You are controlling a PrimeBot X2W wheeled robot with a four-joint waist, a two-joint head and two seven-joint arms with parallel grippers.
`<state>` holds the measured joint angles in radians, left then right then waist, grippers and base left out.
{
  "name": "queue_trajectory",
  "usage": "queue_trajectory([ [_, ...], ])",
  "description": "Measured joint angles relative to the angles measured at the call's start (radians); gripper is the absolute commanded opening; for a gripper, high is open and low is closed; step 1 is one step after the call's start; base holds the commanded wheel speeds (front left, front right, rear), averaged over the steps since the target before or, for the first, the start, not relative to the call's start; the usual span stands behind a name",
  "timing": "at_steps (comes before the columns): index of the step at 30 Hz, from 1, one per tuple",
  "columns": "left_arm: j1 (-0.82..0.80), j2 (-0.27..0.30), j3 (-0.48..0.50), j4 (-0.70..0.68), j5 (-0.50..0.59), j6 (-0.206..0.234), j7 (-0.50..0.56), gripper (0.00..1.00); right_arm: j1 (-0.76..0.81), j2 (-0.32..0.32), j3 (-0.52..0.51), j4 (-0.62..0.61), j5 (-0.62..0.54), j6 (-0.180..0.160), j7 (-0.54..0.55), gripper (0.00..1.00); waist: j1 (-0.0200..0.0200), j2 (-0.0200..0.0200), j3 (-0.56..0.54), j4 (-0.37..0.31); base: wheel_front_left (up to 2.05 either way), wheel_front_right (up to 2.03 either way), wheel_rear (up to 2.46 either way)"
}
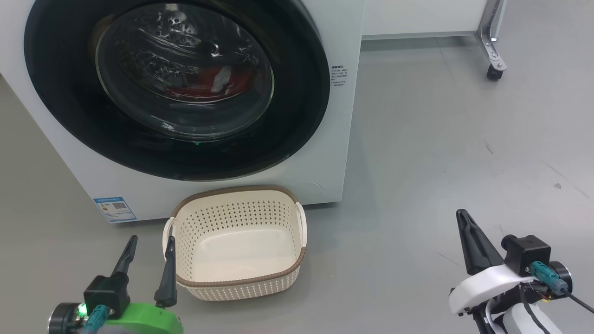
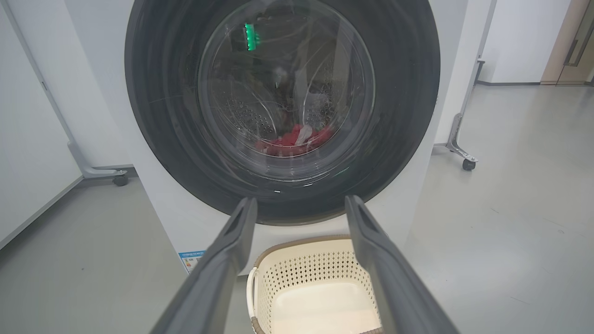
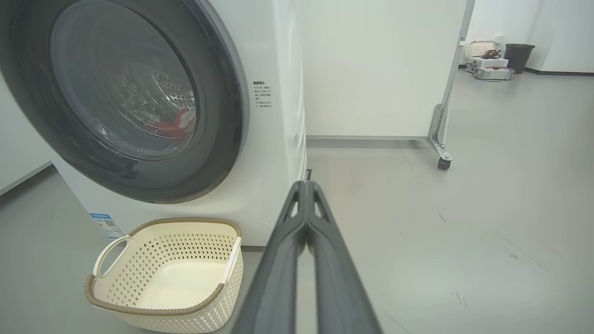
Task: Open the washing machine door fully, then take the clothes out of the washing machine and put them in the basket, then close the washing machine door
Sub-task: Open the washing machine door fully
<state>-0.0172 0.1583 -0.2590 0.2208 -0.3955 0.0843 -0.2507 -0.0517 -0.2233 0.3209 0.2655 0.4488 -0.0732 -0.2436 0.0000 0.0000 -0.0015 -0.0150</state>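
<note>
Washing machine door (image 1: 176, 88) is shut flat against the front of the washing machine (image 1: 325, 157), so the first step, opening it fully, has not begun. Through its glass the clothes (image 1: 209, 83) show as a red heap low in the drum, with a bit of white among them in the left wrist view. The basket (image 1: 241, 191) stands empty on the grey floor, just in front of the machine and below the door.

Both tools hang low and well apart from the door. The left tool (image 1: 153, 238) has its fingers spread wide and holds nothing; it sits just beside the basket's left handle. The right tool (image 1: 462, 214) has its fingers pressed together, also on nothing, out over the floor to the right of the machine.

The next move likely calls for one tool to rise to the door's rim and hook or pull its opening edge. No handle or catch can be made out, so which side swings free is unclear.

A blue label (image 1: 114, 208) with a small square code sits at the machine's lower left corner, and a block of small print (image 1: 339, 76) lies right of the door. Neither can be read, and no brand name shows.
</note>
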Motion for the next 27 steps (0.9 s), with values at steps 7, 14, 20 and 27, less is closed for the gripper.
queue_trajectory([
  [7,0.000,-0.002,-0.007,-0.003,0.003,0.000,0.000,1.00,0.002,0.024,-0.036,-0.006,0.076,0.015,-0.001,0.00,0.0000,0.0000,0.008,0.003,0.00,0.00,0.00],
  [14,-0.003,-0.007,-0.008,-0.011,0.008,0.000,0.000,1.00,0.002,0.070,-0.099,-0.020,0.225,0.068,0.002,0.00,0.0000,0.0000,0.031,0.011,0.00,0.00,0.00],
  [20,-0.009,-0.011,-0.009,-0.023,0.012,0.000,0.000,1.00,-0.006,0.119,-0.170,-0.032,0.399,0.124,0.038,0.00,0.0000,0.0000,0.061,0.018,0.00,0.00,0.00],
  [27,-0.045,-0.017,-0.014,-0.039,0.019,0.000,0.000,1.00,-0.073,0.170,-0.268,-0.030,0.687,0.160,0.137,0.00,0.0000,0.0000,0.105,0.029,0.00,0.00,0.00],
])
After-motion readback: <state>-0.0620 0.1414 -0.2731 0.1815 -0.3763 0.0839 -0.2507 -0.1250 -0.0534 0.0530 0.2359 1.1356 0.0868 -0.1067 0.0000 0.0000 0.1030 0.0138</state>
